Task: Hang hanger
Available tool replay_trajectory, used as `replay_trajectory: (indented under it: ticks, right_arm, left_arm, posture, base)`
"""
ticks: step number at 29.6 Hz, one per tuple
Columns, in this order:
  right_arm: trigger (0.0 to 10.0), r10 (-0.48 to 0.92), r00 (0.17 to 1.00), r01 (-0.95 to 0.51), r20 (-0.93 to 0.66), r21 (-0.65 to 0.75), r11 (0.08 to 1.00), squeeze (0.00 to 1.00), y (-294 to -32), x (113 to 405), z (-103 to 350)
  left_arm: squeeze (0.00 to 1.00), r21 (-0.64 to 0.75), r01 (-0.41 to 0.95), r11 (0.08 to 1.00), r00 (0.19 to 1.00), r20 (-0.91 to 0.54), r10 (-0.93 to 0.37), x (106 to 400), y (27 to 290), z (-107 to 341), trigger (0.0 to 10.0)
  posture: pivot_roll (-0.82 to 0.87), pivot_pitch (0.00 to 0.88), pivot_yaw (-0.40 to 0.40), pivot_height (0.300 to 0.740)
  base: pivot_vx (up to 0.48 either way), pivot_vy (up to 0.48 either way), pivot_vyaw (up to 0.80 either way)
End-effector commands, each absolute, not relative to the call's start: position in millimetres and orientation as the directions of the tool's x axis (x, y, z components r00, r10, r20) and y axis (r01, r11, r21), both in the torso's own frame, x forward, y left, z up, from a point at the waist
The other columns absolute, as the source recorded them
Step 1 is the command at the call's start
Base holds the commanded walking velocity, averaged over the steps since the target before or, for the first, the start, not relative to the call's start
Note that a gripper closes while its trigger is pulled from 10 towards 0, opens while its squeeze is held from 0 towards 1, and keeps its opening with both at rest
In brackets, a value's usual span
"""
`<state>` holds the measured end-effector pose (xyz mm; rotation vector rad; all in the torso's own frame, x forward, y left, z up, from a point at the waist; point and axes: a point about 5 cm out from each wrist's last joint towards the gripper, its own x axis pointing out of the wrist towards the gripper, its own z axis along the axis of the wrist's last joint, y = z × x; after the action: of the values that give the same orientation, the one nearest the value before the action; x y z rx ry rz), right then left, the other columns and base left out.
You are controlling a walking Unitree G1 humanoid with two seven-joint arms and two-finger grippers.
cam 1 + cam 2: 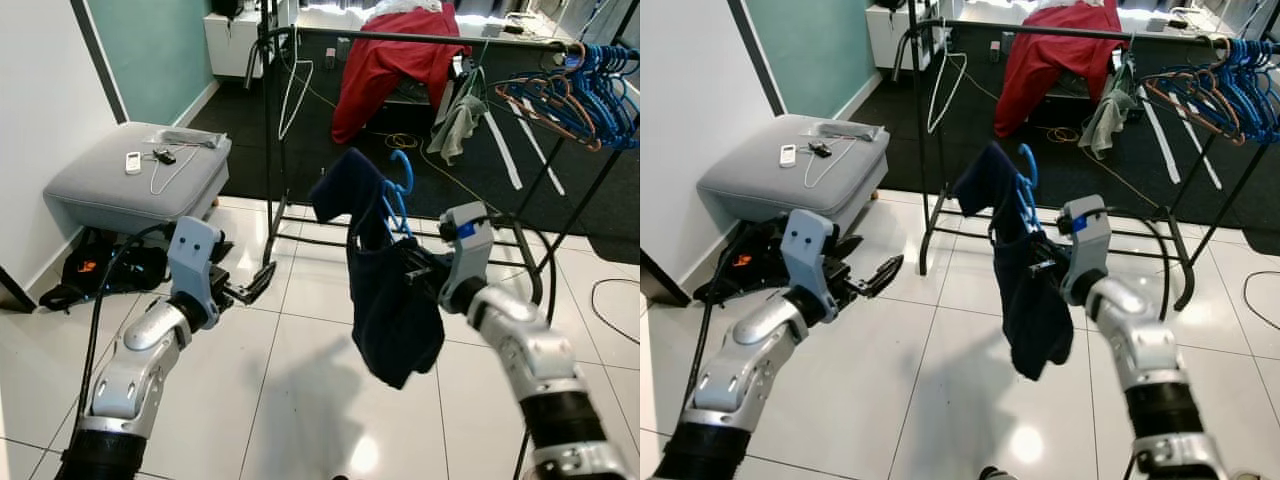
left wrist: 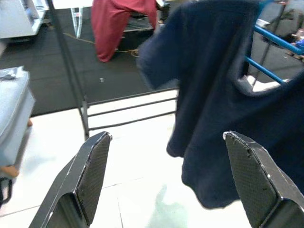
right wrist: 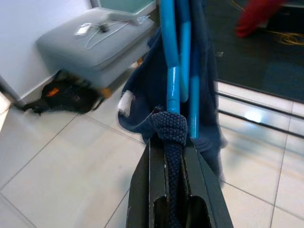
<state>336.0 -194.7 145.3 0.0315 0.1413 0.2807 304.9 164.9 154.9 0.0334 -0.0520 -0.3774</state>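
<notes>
- while the robot stands on the white tiled floor (image 1: 300, 400), its right gripper (image 1: 418, 268) is raised in front of it, the fingers pinching the blue hanger (image 1: 398, 195) together with a fold of the dark navy shirt (image 1: 390, 300) draped on it.
- the hanger's hook points up and the shirt hangs down from it, clear of the floor, near the robot and in front of the black clothes rack (image 1: 420, 40).
- in the right wrist view the fingers (image 3: 142, 190) are pressed close on the shirt cloth and the blue hanger bars (image 3: 173, 71).
- the left gripper (image 1: 252, 285) is held out to the left of the shirt, apart from it, with its fingers (image 2: 90, 175) spread and nothing between them.
- the rack stands farther off; a red garment (image 1: 385, 60) is draped over something behind it, a grey-green cloth (image 1: 458, 120) hangs beside that, and a bunch of blue hangers (image 1: 585, 90) crowds the rail's right end.
- a white wire hanger (image 1: 293, 85) hangs at the rack's left end.
- on the left, by the wall, sits a grey ottoman (image 1: 130, 180) with a few small items on top, and a black bag (image 1: 95, 270) lies on the floor beside it.
</notes>
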Motion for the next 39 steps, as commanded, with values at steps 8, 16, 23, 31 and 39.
replay_trajectory:
  ticks: [8, 16, 23, 31, 39]
  right_arm:
    - [10.0, 0.094, 0.995, -0.093, -0.045, 0.013, 0.996, 0.0, -208.4, 341.8, 153.8]
    - [10.0, 0.014, 1.0, -0.014, -0.013, 0.053, 0.999, 0.0, -211.6, 343.5, 154.2]
    - [10.0, -0.006, 1.0, 0.005, 0.011, 0.099, 0.995, 0.0, -215.4, 344.7, 155.7]
    - [10.0, 0.035, 0.998, -0.04, 0.055, 0.095, 0.995, 0.0, -204.5, 349.1, 166.7]
    - [10.0, 0.044, 0.996, -0.052, 0.081, 0.105, 0.993, 0.0, -199.3, 353.3, 174.6]
  left_arm:
    - [0.0, 0.002, 0.339, 0.941, 0.937, 0.088, -0.337, 301.9, 160.2, 154.4, 10.0]
    - [0.0, 0.017, 0.316, 0.948, 0.943, 0.101, -0.316, 303.5, 155.7, 155.5, 10.0]
    - [0.0, 0.029, 0.314, 0.949, 0.944, 0.099, -0.315, 303.3, 153.1, 155.6, 10.0]
    - [0.0, 0.043, 0.311, 0.95, 0.945, 0.095, -0.314, 303.7, 156.3, 155.5, 10.0]
    - [0.0, 0.052, 0.329, 0.943, 0.939, 0.085, -0.333, 304.2, 154.9, 153.6, 10.0]
  posture:
    - [-0.1, 0.091, -0.021, 0.74]
    - [-0.1, 0.101, -0.019, 0.74]
    - [-0.09, 0.102, -0.017, 0.74]
    - [-0.09, 0.092, -0.004, 0.74]
    - [-0.1, 0.071, 0.005, 0.74]
  base:
    - [0.034, 0.0, 0.0]
    - [0.435, 0.0, 0.0]
    - [0.45, 0.0, 0.0]
    - [0.451, 0.0, 0.0]
    - [0.45, 0.0, 0.0]
